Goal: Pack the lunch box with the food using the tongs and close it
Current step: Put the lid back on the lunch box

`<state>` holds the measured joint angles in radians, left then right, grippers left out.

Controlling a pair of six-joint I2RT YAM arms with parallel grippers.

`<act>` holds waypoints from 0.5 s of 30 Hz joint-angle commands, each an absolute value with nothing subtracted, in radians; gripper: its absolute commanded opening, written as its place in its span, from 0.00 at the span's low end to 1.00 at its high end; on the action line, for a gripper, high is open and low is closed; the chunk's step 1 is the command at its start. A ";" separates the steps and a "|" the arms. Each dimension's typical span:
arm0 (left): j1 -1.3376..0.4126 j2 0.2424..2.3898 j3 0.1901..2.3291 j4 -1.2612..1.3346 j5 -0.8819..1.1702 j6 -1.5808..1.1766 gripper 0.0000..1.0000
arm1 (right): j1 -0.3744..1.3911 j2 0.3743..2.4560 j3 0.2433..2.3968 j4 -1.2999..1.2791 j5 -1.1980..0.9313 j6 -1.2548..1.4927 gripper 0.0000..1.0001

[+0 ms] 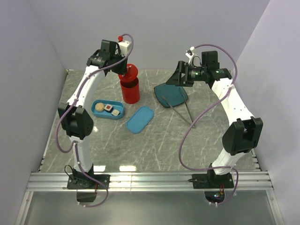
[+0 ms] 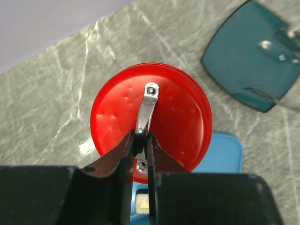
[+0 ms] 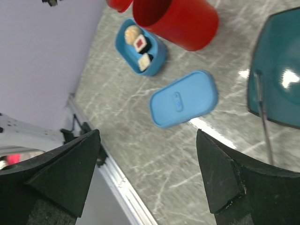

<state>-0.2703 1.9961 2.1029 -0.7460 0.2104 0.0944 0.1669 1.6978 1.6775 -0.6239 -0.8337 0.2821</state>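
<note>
The light-blue lunch box [image 1: 119, 112] lies open at the left of the table, with a beige ball [image 3: 132, 33] and two white rolls [image 3: 141, 44] of food in it. Its flat blue lid [image 1: 140, 119] lies on the table to its right, also in the right wrist view [image 3: 183, 98]. The silver tongs [image 1: 180, 110] rest with one end on the dark teal plate [image 1: 171, 95]. My right gripper [image 3: 147, 173] hangs open above the plate with nothing between its fingers. My left gripper [image 2: 140, 136] is shut on the metal handle [image 2: 147, 108] of a red lid [image 2: 178, 117].
An open red canister [image 1: 131, 91] stands behind the lunch box, its red lid held just above it. Grey walls close in the table at the left, back and right. A metal rail [image 1: 150, 180] runs along the near edge.
</note>
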 commanded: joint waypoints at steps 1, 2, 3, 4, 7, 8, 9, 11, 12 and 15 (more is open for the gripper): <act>-0.284 2.017 2.224 -0.799 0.123 0.137 0.06 | 0.170 1.640 1.692 -0.680 -0.753 0.184 0.90; -0.284 2.029 2.235 -0.807 0.120 0.138 0.06 | 0.169 1.635 1.687 -0.675 -0.752 0.181 0.90; -0.287 2.037 2.244 -0.819 0.115 0.143 0.06 | 0.170 1.634 1.684 -0.675 -0.747 0.181 0.90; -0.290 2.051 2.244 -0.824 0.114 0.146 0.05 | 0.169 1.629 1.678 -0.672 -0.750 0.179 0.91; -0.296 2.068 2.226 -0.839 0.126 0.155 0.04 | 0.169 1.631 1.678 -0.676 -0.749 0.178 0.90; -0.296 2.074 2.223 -0.844 0.136 0.153 0.04 | 0.170 1.634 1.681 -0.681 -0.747 0.178 0.90; -0.296 2.075 2.217 -0.845 0.138 0.153 0.04 | 0.170 1.634 1.681 -0.680 -0.747 0.179 0.91; -0.299 2.075 2.194 -0.836 0.140 0.150 0.05 | 0.169 1.632 1.674 -0.673 -0.744 0.184 0.91; -0.301 2.075 2.189 -0.833 0.138 0.149 0.06 | 0.169 1.631 1.672 -0.673 -0.742 0.186 0.91; -0.304 2.088 2.190 -0.836 0.149 0.147 0.08 | 0.169 1.632 1.674 -0.676 -0.744 0.189 0.91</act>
<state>-0.2958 2.0869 2.1815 -0.8398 0.1425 0.1379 0.1665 1.6760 1.6752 -0.6754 -0.7509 0.2024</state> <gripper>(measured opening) 0.175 0.910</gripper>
